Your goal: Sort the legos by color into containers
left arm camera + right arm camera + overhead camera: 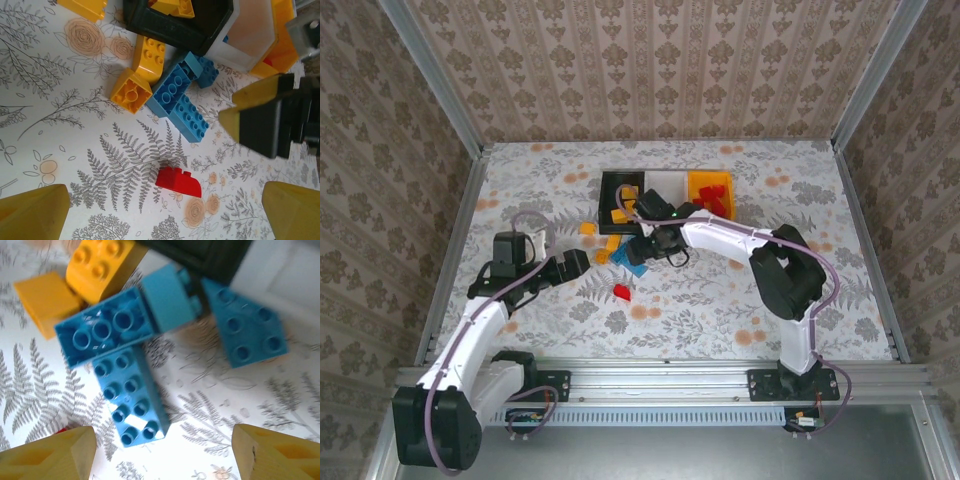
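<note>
- Hovering low over the blue legos (102, 332) at the middle of the overhead frame, the right gripper (162, 455) has its fingers parted with nothing between them, probably so it can straddle a single brick.
- At lower centre of the right wrist view, the long studded blue brick (130, 395) lies nearest that gap and looks the likeliest pick. Its upper end touches an upturned blue neighbour, which might get dragged along.
- At left of centre in the overhead frame, the left gripper (162, 212) is spread wide and holds nothing. It sits well above the table (75, 125) with the red brick (177, 182) just above its gap in the left wrist view, so red seems to be its share.
- Three containers stand in a row at upper centre of the overhead frame: black tray (620, 178), white tray (668, 182), orange-yellow tray (705, 182). They sit side by side and touching, presumably to keep every drop short.
- Yellow pieces lie in the black tray and red ones in the orange-yellow tray, so blue would by elimination go to the white one.
- Loose pieces number four blue in the right wrist view, three yellow legos (132, 90) outside the trays in the left wrist view, and one red.
- The bricks already in the trays are too small to count reliably.
</note>
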Robot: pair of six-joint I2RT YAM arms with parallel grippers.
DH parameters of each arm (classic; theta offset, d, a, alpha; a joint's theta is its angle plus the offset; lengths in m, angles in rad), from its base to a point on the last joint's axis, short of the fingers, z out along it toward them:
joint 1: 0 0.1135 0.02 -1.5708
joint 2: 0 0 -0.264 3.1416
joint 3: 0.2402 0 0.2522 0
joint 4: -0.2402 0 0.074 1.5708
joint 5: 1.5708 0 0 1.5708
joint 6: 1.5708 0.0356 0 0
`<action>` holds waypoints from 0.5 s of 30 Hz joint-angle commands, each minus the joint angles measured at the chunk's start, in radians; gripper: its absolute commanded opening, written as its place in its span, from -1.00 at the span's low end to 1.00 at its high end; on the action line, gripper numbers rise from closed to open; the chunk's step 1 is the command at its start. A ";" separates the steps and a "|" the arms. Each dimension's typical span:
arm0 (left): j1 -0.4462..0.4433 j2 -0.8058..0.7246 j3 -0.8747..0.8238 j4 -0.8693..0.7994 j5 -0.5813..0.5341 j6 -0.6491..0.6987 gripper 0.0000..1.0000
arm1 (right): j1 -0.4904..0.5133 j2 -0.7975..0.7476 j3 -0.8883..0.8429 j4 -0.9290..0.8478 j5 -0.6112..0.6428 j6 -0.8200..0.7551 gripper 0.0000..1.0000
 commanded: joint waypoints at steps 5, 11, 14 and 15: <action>0.010 -0.011 -0.013 0.016 -0.020 0.034 0.99 | 0.005 0.069 0.030 0.016 -0.033 -0.024 0.45; 0.014 0.003 -0.009 0.016 -0.011 0.032 1.00 | 0.023 0.123 0.075 0.007 -0.046 -0.026 0.41; 0.017 0.004 -0.010 0.018 -0.011 0.034 1.00 | 0.029 0.137 0.084 0.004 -0.043 -0.027 0.39; 0.017 0.004 -0.011 0.017 -0.012 0.032 1.00 | 0.029 0.142 0.088 -0.003 -0.036 -0.025 0.38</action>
